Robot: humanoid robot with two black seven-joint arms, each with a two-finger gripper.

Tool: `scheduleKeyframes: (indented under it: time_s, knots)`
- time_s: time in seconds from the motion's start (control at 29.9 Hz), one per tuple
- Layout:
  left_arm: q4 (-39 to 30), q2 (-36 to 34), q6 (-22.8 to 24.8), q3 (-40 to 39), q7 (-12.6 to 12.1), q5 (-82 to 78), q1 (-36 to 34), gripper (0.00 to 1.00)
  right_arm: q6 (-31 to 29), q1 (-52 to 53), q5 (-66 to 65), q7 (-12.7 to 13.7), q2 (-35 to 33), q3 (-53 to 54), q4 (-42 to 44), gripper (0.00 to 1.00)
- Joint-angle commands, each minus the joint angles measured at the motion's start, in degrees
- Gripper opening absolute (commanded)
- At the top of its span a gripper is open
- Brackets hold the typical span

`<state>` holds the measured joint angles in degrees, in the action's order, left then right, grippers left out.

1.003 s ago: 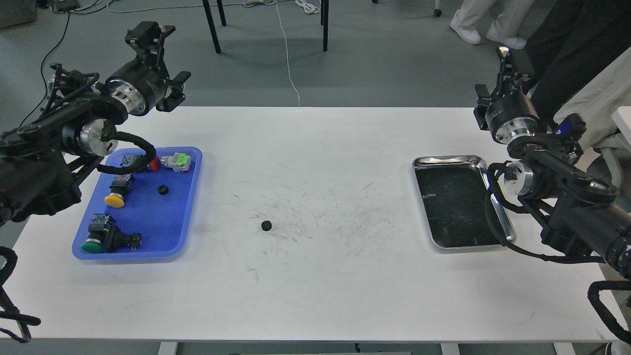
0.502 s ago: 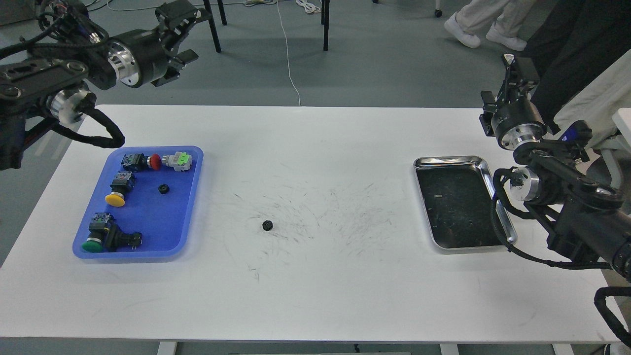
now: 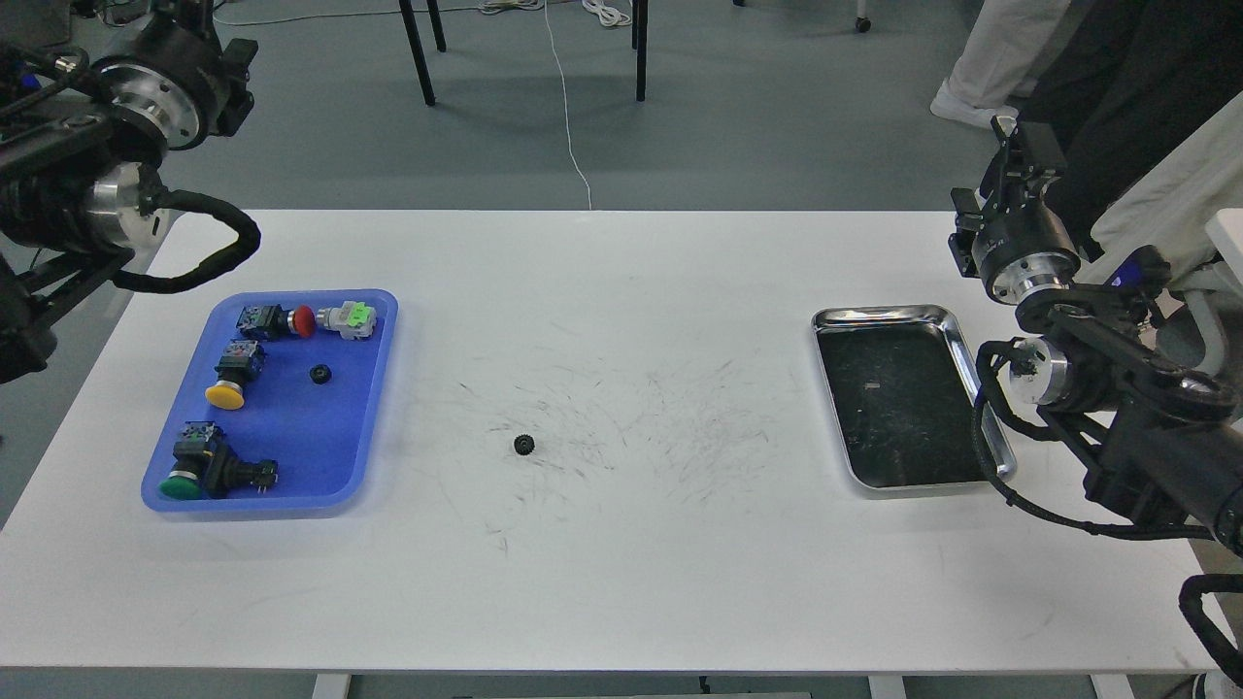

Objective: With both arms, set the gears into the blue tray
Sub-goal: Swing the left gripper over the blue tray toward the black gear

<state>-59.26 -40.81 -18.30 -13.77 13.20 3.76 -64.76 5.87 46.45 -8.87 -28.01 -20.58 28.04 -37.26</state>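
One gear (image 3: pixel 321 373) already lies inside the blue tray (image 3: pixel 374 427), among the push-button switches (image 3: pixel 226 382); a second gear (image 3: pixel 524 445) rests alone on the white table (image 3: pixel 621 582), well apart from both of my grippers and much nearer the blue tray than the steel tray (image 3: pixel 957 476). My left gripper (image 3: pixel 228 73) is raised off the far-left corner of the table, seen end-on and dark, so I cannot tell whether its fingers are spread or pressed together. My right gripper (image 3: pixel 1020 146) is held up beyond the far-right edge, past the steel tray; its two fingers show wide apart, so it is open. Neither appears to carry anything. The loose gear lies far below and inward of both sets of fingers, so either arm faces a long reach. Risks, as I judge them: the gear is tiny and flat, so a slightly offset descent could push it across the smooth table instead of pinching it; fingertips closing too high would slip over its teeth; a release from height could make it bounce off the low tray rim or strike the switches; and my left cable loop (image 3: pixel 209 257) hangs near the tray's far corner.
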Motion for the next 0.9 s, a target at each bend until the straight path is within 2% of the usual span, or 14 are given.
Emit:
scheduleKeyframes:
  time_s: [0.0, 0.13, 0.2, 0.4, 0.53, 0.64, 0.87]
  knots:
    - [-2.96, -2.25, -4.45, -3.98, 0.07, 3.36, 6.73, 0.95, -0.07, -0.48, 0.00, 0.01, -0.08, -0.01, 0.08, 0.94]
    - [-6.72, -3.39, -9.70, -8.98, -0.01, 4.94, 10.44, 0.95, -0.07, -1.10, 0.00, 0.01, 0.01, -0.01, 0.08, 0.94]
    - [-10.25, -3.23, -9.70, -10.83, 0.07, 5.21, 13.51, 0.95, -0.07, -1.27, 0.00, 0.01, 0.01, -0.01, 0.08, 0.94]
    - [-9.65, 0.29, -9.70, -11.63, 1.39, 4.25, 16.16, 0.96, 0.02, -1.36, 0.00, 0.01, -0.07, -0.01, 0.08, 0.94]
    - [-9.82, 0.47, -9.70, -1.98, 1.57, 0.74, 14.58, 0.97, 0.02, -1.45, 0.00, 0.01, -0.08, -0.01, 0.08, 0.94]
    - [-10.87, 0.03, -8.96, 3.82, 0.60, -3.83, 10.55, 0.97, -0.07, -1.36, 0.00, 0.01, -0.08, 0.08, 0.08, 0.94]
    - [-12.10, -2.78, 1.58, 24.90, 0.51, -14.46, -0.96, 0.97, -0.16, -1.45, 0.00, 0.01, -0.25, -0.01, 0.08, 0.94]
